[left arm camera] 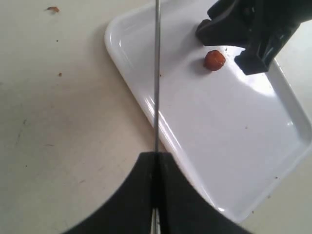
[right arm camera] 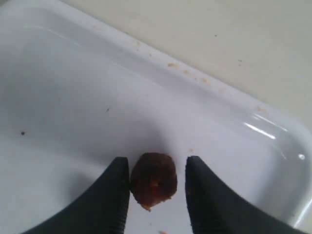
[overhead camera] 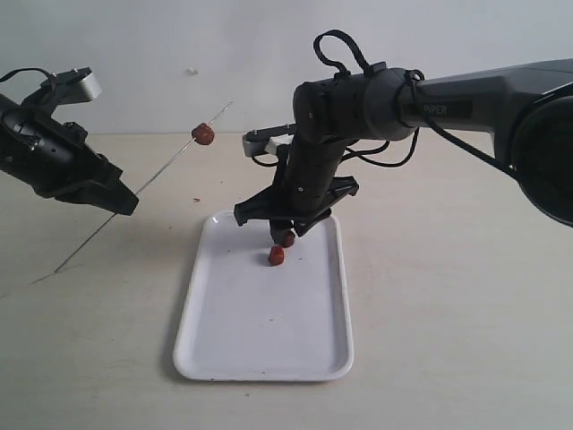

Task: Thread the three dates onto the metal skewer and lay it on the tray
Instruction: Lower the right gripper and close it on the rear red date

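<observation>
exterior view: the left gripper (overhead camera: 125, 202) is at the left; the right gripper (overhead camera: 285, 231) hangs low over the far end of the tray (overhead camera: 260, 331)
left gripper: pinched tight on the metal skewer (overhead camera: 161, 167), holding it partway along
metal skewer: slants up and back from the grip, with its lower end sticking out past the gripper
first date (overhead camera: 203, 134): threaded on the skewer near its upper tip, in the air
second date (right arm camera: 153, 179): on the tray's far end near the rim, between the right gripper's fingers
right gripper: jaws partway apart, straddling the second date; one finger (right arm camera: 114, 195) looks to touch it, and a slim gap shows at the other
third date (overhead camera: 277, 255): loose on the tray, just beside the second date
tray: white, flat on the table (overhead camera: 448, 313)
</observation>
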Controlling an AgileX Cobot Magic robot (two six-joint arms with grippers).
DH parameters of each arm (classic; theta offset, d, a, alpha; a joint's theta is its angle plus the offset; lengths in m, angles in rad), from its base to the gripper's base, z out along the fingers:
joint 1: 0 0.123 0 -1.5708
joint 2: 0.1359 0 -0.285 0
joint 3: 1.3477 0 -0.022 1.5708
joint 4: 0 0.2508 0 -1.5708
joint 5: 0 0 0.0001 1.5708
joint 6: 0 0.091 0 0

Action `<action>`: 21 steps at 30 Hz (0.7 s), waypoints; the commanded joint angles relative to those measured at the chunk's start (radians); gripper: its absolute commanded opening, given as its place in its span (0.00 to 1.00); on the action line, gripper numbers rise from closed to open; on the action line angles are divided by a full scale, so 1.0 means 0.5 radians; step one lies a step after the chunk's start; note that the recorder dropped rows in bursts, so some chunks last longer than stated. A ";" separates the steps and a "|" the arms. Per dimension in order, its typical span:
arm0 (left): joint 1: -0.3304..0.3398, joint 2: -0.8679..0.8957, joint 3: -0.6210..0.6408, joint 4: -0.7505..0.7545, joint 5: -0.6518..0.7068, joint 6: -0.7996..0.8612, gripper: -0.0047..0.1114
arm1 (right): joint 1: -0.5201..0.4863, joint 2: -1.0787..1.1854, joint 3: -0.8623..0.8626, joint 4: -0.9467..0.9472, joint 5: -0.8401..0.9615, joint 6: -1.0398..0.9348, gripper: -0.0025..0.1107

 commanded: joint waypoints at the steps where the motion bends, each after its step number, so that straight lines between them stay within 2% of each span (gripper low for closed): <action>1: 0.005 -0.019 -0.005 -0.025 -0.006 -0.006 0.04 | 0.002 -0.002 -0.020 0.001 -0.014 -0.018 0.32; 18: 0.005 -0.019 -0.005 -0.025 -0.006 -0.006 0.04 | 0.002 -0.002 -0.020 0.009 0.044 -0.018 0.32; 21: 0.005 -0.019 -0.005 -0.025 -0.006 -0.006 0.04 | 0.002 -0.002 -0.020 0.013 0.028 -0.018 0.37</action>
